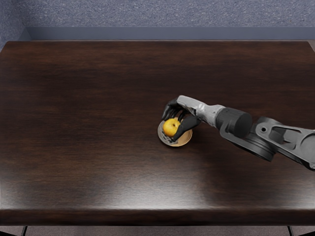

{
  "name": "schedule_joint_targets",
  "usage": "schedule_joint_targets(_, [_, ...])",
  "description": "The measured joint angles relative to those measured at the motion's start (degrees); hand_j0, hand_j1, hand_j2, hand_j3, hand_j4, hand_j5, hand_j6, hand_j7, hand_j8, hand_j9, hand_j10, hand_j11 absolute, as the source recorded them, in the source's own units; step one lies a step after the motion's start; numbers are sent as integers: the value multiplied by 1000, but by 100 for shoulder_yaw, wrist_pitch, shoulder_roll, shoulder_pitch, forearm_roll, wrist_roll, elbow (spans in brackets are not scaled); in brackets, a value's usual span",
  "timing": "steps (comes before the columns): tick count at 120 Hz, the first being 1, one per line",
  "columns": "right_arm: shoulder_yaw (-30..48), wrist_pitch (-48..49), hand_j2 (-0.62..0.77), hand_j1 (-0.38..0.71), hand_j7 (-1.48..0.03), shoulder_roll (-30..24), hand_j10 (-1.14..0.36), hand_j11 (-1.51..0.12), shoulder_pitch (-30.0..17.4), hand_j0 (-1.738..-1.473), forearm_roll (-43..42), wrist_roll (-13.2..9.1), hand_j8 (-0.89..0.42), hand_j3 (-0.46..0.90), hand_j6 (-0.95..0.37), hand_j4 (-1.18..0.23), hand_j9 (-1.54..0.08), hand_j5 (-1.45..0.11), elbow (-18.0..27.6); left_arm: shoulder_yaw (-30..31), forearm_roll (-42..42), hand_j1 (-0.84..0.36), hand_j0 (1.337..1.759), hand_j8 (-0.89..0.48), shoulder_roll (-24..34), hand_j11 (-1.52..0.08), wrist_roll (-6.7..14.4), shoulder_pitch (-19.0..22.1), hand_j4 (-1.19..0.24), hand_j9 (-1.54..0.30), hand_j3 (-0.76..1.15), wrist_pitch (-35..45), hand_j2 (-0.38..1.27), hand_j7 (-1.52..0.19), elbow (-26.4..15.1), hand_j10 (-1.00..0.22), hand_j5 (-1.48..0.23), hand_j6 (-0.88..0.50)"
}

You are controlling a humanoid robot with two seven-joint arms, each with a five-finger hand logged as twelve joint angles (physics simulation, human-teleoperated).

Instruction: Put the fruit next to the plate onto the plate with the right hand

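A small yellow-orange fruit point(171, 127) sits over the tan plate point(183, 141) near the table's middle. My right hand point(178, 119) comes in from the right edge and wraps the fruit, dark fingers point(186, 125) curled along its right side and top. The hand covers the plate's upper part. Whether the fruit rests on the plate or hangs just above it I cannot tell. The left arm does not show.
The dark wooden table point(98, 123) spreads wide around the plate. Its front edge runs along the bottom of the picture and a grey-blue wall stands behind the far edge. My right forearm point(256, 135) lies low over the table's right side.
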Motion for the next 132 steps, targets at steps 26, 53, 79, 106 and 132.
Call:
schedule_joint_targets(26, [4, 2, 278, 273, -782, 43, -586, -793, -44, -1658, 12, -1, -438, 0, -520, -594, -792, -794, -75, -2, 0, 348, 1658, -1, 0, -1, 0, 0, -1, -1, 0, 0, 0, -1, 0, -1, -1, -1])
schedule_joint_targets(53, [40, -6, 41, 172, -601, 36, -458, -605, -136, -1658, 59, -1, -406, 0, -437, -460, -605, -606, -91, 0, 0, 348, 1658, -1, 0, -1, 0, 0, -1, -1, 0, 0, 0, -1, 0, -1, -1, -1])
schedule_joint_targets(79, [101, 99, -12, -7, -384, -87, -295, -386, -105, -1658, 511, -7, -277, 0, -288, -296, -386, -386, -88, 1, 0, 348, 1658, -1, 0, -1, 0, 0, -1, -1, 0, 0, 0, -1, 0, -1, -1, -1])
schedule_joint_targets(106, [614, 1145, -3, -233, -131, -560, -101, -132, -86, -1658, 1514, -3, -95, 0, -99, -101, -132, -132, -85, 0, 0, 348, 1658, -1, 0, -1, 0, 0, -1, -1, 0, 0, 0, -1, 0, -1, -1, -1])
schedule_joint_targets(132, [936, 2556, -1, -309, -45, -1145, -35, -46, -132, -1658, 2529, -1, -34, 0, -35, -36, -46, -46, -124, 0, 0, 348, 1658, -1, 0, -1, 0, 0, -1, -1, 0, 0, 0, -1, 0, -1, -1, -1])
